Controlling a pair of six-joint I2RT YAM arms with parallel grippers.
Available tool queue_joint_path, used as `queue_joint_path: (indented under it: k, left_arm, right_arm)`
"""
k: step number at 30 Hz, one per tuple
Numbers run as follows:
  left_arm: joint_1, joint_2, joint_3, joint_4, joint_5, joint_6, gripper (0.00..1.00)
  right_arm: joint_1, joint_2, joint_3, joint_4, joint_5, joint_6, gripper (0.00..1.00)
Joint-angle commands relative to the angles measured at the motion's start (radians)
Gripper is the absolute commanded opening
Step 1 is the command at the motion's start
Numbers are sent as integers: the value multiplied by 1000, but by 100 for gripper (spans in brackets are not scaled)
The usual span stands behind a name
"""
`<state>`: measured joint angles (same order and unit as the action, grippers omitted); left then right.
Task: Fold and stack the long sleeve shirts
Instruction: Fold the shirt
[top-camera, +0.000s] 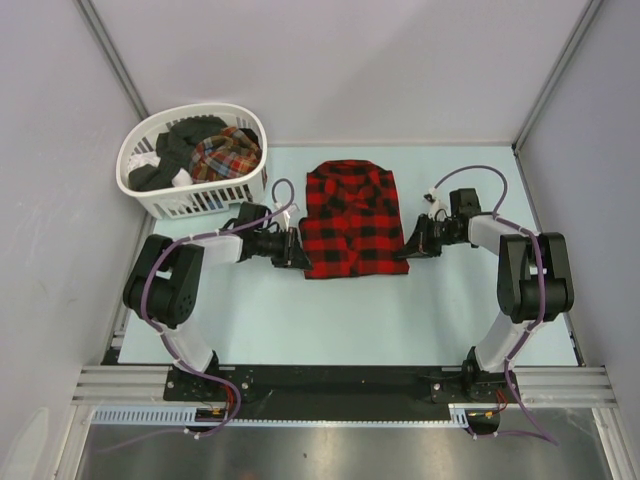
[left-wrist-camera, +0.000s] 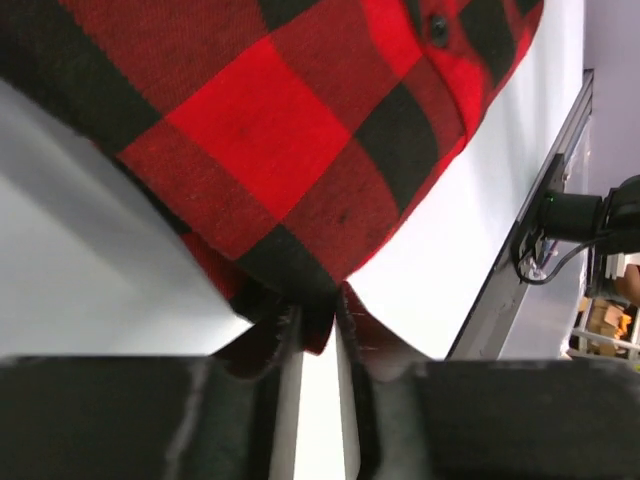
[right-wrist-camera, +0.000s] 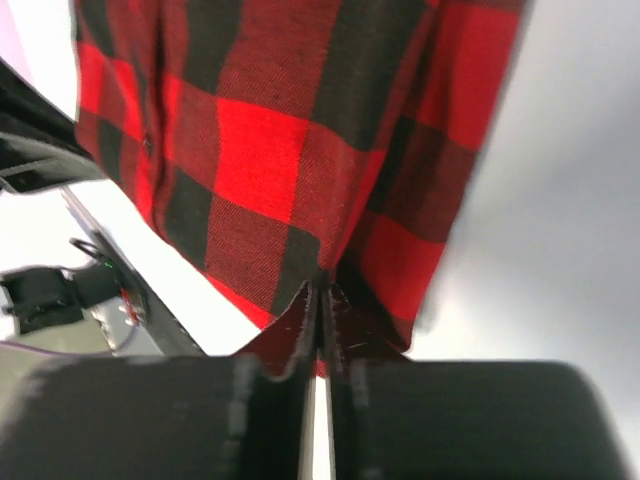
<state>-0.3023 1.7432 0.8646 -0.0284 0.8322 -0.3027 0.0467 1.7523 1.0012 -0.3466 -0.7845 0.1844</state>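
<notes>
A red-and-black checked flannel shirt (top-camera: 350, 217) lies folded into a rectangle in the middle of the table. My left gripper (top-camera: 298, 249) is at its near left corner, shut on the cloth edge, which shows between the jaws in the left wrist view (left-wrist-camera: 318, 318). My right gripper (top-camera: 410, 245) is at its near right corner, shut on the cloth (right-wrist-camera: 322, 290). Another shirt in finer multicolour plaid (top-camera: 228, 152) lies in the basket with dark clothes.
A white slatted plastic basket (top-camera: 190, 200) stands at the back left, close to my left arm. Grey walls close in the table on the left, back and right. A metal rail (top-camera: 340, 385) runs along the near edge.
</notes>
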Motion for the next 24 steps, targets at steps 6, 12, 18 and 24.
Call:
queue_joint_path:
  k: [6,12,18,24]
  left_arm:
    - [2,33,34,-191,-15,158,11]
    - [-15,68,74,-225,-44,198,14]
    - [9,-16,53,-243,-12,232,44]
    - [31,-327,-47,-159,70,203,74]
  right_arm:
    - [13,12,-58,-84,86,-46,0]
    - [13,12,-67,-95,113,-57,0]
    - [-11,-54,-36,-165,68,-106,20]
    - [-30,-287,24,-203,-59,-139,62]
